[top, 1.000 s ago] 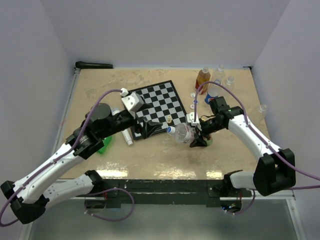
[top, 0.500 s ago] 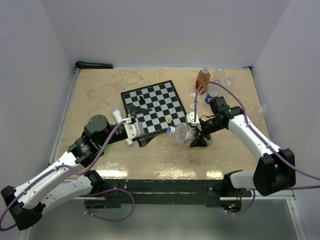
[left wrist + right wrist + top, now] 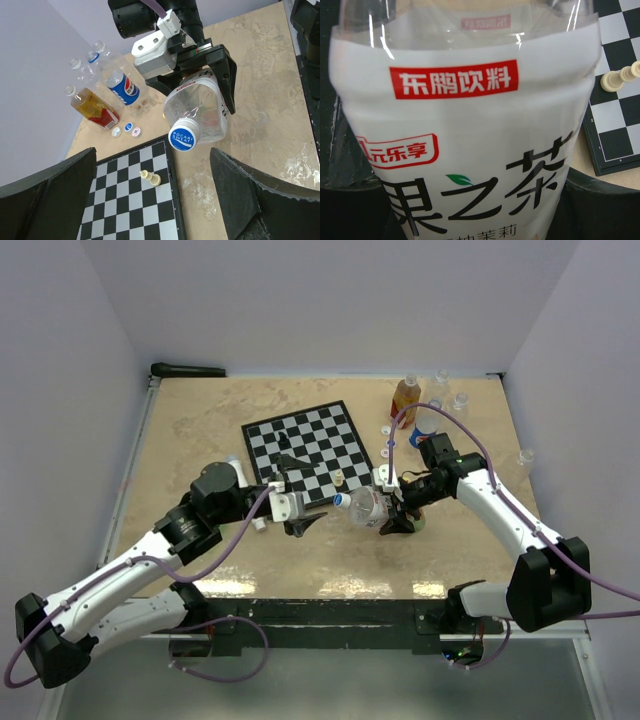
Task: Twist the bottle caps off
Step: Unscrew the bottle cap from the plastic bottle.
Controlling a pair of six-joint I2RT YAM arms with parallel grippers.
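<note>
My right gripper (image 3: 392, 510) is shut on a clear bottle (image 3: 367, 508) with a white label and holds it on its side above the table. Its blue cap (image 3: 342, 501) points left. My left gripper (image 3: 312, 519) is open and empty, just left of the cap and apart from it. In the left wrist view the cap (image 3: 183, 136) faces the camera ahead of my spread fingers (image 3: 255, 195), and the right gripper's fingers (image 3: 227, 80) clamp the bottle (image 3: 200, 105). In the right wrist view the bottle label (image 3: 470, 150) fills the frame.
The chessboard (image 3: 305, 445) lies behind my left gripper, with a pale chess piece (image 3: 150, 176) near its edge. An orange-labelled bottle (image 3: 405, 395), a blue-labelled bottle (image 3: 425, 422), clear bottles (image 3: 460, 400) and loose caps (image 3: 129, 127) stand at the back right. A white tube (image 3: 258, 523) lies under my left arm.
My left arm has swung down from over the chessboard and moved right, bringing its open gripper close to the blue cap. The right arm and bottle have not moved.
</note>
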